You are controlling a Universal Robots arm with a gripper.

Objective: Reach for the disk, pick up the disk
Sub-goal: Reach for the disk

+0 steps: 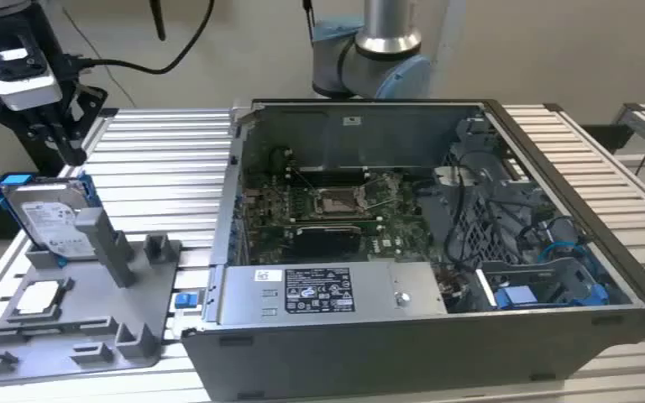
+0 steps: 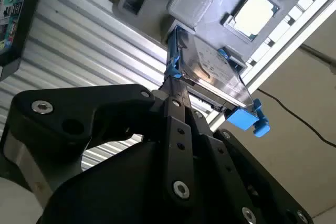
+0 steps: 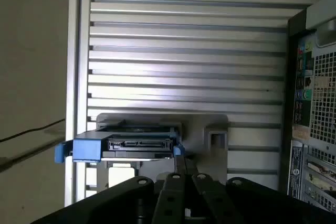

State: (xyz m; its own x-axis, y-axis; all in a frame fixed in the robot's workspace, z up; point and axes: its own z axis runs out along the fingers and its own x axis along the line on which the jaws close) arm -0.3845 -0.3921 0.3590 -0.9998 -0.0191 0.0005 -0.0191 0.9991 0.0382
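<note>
Disk standing on edge in the grey holder, at the exterior view's left, blue frame around it. Just above its top corner, the gripper, jaws close together and holding nothing, tips near the blue frame in both wrist views. Small white chip lying flat lower in the holder. Open computer case just beside the holder on the ribbed table.

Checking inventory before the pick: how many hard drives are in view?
1. The disk stands on edge in the grey fixture at the exterior view's left, just below the gripper. Others may sit hidden inside the computer case.
</note>
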